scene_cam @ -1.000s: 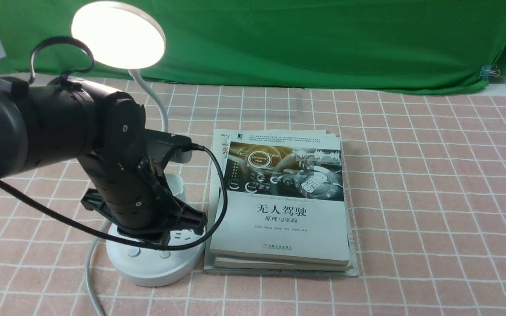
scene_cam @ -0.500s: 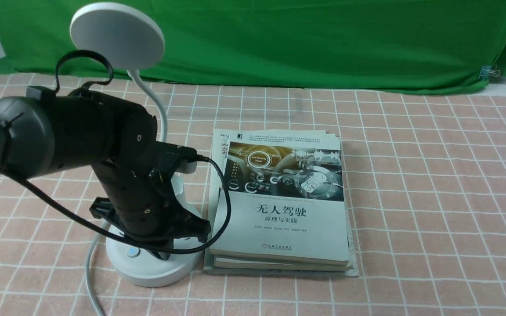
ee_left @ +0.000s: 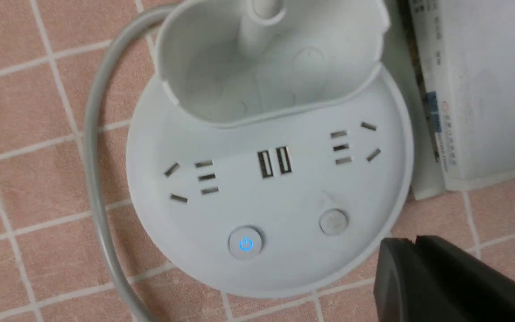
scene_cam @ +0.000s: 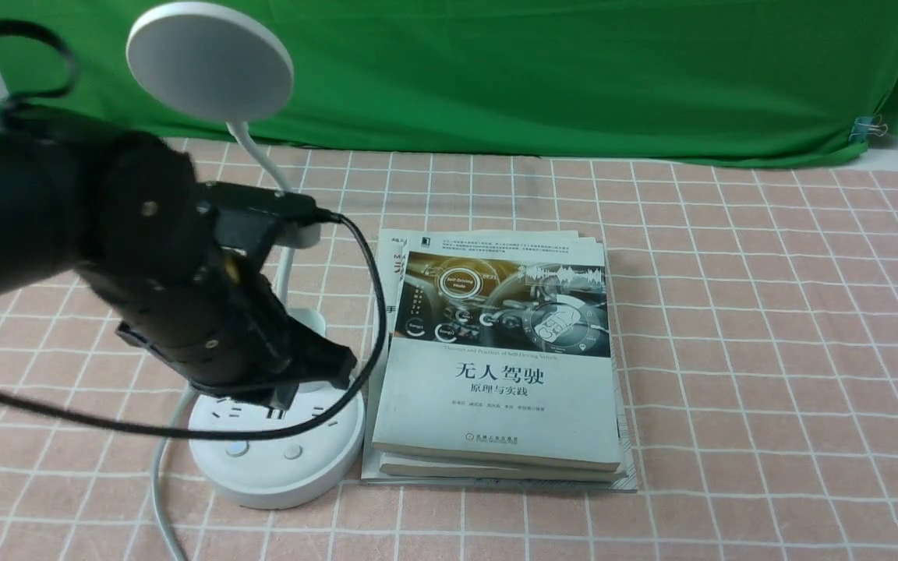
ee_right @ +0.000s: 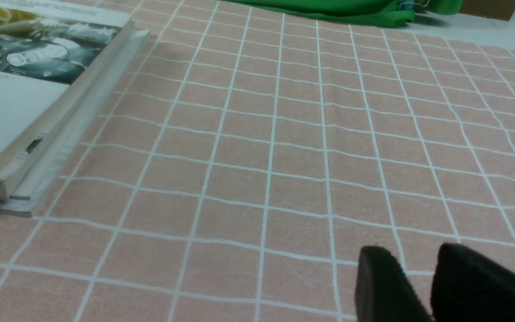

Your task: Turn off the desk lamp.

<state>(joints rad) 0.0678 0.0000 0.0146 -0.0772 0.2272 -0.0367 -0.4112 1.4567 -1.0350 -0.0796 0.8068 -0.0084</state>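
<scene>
The white desk lamp stands at the left of the front view. Its flat round head (scene_cam: pixel 210 61) is dark, on a thin bent neck (scene_cam: pixel 262 160) above the round base (scene_cam: pixel 277 475). The left wrist view shows the base (ee_left: pixel 195 214) with sockets, a cup holder (ee_left: pixel 221 80), a blue-lit power button (ee_left: pixel 245 243) and a plain button (ee_left: pixel 333 222). My left gripper (scene_cam: pixel 284 401) is shut and empty, hovering just above the base; its tips (ee_left: pixel 414 241) sit beside the plain button, off the base rim. My right gripper (ee_right: pixel 418 259) is slightly open and empty, low over the tablecloth.
A stack of books (scene_cam: pixel 500 366) lies right beside the lamp base, also in the right wrist view (ee_right: pixel 25 89). The lamp's grey cord (scene_cam: pixel 159 483) runs off the front edge. A green cloth (scene_cam: pixel 535 70) hangs behind the pink checked tablecloth (scene_cam: pixel 768 351).
The lamp head was glowing one second ago and is dark now. My left gripper pressed down onto the base near the right button, then lifted up and back.
</scene>
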